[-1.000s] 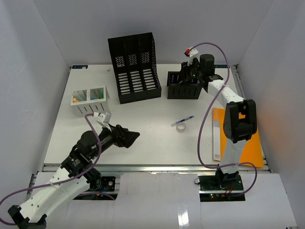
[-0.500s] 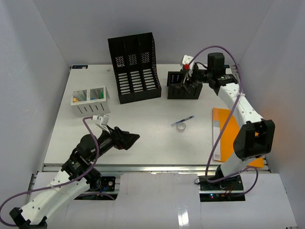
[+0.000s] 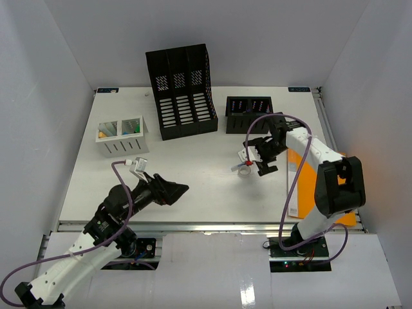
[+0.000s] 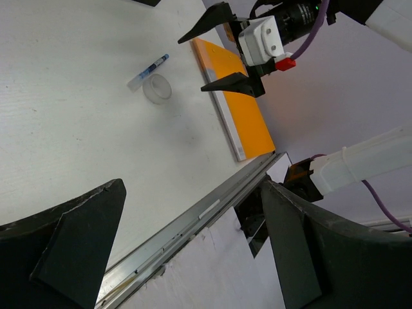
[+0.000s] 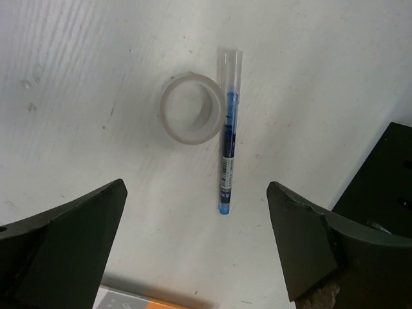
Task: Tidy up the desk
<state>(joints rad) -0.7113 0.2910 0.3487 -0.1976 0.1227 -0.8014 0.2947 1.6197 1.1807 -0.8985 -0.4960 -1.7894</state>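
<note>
The desk [image 3: 193, 145] is a white tabletop with a silver rail [image 4: 193, 224] along its front. A blue pen [image 5: 226, 135] lies right beside a clear tape roll [image 5: 190, 108], right of the desk's middle. My right gripper [image 3: 261, 156] hovers over them, open and holding nothing. In its wrist view the pen [image 3: 246, 163] and tape [image 3: 244, 171] sit ahead of the open right gripper [image 5: 196, 187]. My left gripper [image 3: 177, 188] is open and empty over the near left of the desk, pointing right toward the tape [image 4: 158, 88].
A tall black file rack [image 3: 183, 90] and a low black organizer [image 3: 249, 114] stand at the back. A white basket [image 3: 121, 136] sits at the left. An orange notebook [image 3: 302, 193] lies at the right, partly under the right arm.
</note>
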